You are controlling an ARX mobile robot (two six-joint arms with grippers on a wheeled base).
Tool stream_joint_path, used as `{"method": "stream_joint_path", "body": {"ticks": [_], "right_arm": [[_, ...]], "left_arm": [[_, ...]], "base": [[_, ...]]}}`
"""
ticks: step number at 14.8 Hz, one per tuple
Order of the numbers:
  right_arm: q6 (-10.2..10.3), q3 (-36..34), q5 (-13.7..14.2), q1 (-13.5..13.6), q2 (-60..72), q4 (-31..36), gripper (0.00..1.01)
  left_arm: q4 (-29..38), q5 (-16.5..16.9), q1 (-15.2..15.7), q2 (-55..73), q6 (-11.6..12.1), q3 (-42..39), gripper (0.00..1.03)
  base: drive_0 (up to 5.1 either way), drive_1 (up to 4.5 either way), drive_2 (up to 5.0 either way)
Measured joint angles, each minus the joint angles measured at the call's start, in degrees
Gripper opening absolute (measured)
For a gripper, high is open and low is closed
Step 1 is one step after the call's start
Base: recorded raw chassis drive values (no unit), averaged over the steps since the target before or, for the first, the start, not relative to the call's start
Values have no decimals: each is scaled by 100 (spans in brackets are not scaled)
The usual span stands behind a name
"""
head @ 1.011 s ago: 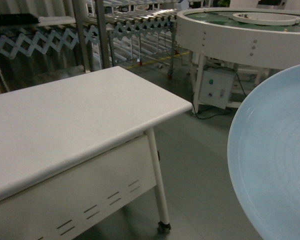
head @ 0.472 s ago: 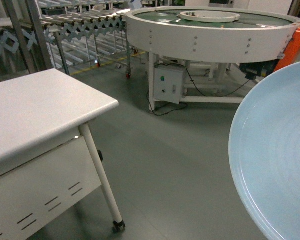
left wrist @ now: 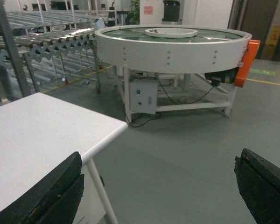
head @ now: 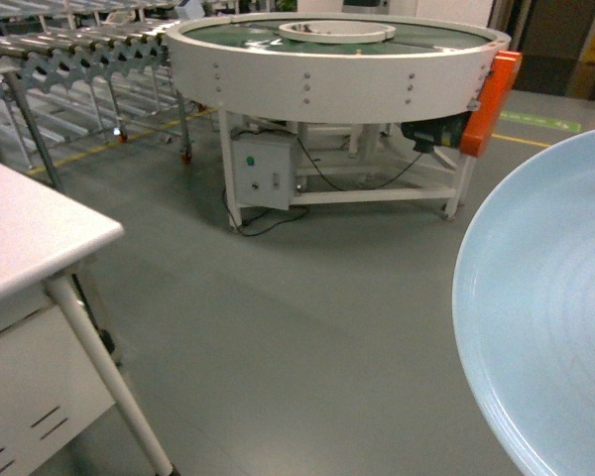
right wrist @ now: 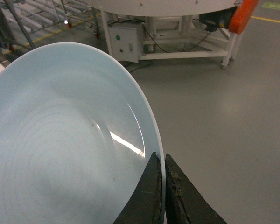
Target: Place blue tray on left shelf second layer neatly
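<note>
Head view: blue tray (head: 545,317) fills the 3 to 5 o'clock edge, held up close to the camera, face showing; white table (head: 30,233) corner at 9 o'clock, round conveyor (head: 337,64) at 12, roller racks (head: 69,45) at 10 to 11, grey floor (head: 297,317) between. No steel shelf with tiers seen here. Left wrist view: left gripper (left wrist: 156,186) empty, its two dark fingers (left wrist: 51,191) spread wide at 7 and 4 o'clock, table under the left one, round conveyor at 12. Right wrist view: right gripper (right wrist: 161,186) at 6 o'clock pinches the tray (right wrist: 60,140) rim, one pad on each face, jaws nearly closed on the thin edge; tray spreads toward 9 to 11 o'clock, over bare floor. Step, as I judge it: carry phase, tray in grasp, base travelling or turning to find the shelf. Next move calls for getting the left shelf into view, then lining the tray level with the second layer before sliding it in; the thin edge grip could let it tilt.
</note>
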Motion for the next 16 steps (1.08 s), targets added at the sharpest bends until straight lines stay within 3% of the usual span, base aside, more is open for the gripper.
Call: {"method": "stream_joint_path", "body": {"ticks": [16], "right_arm": [[0, -9, 0, 0, 0, -7, 2]], "left_arm": [[0, 0, 0, 0, 2, 0, 98]], "base": [[178, -1, -642]]}}
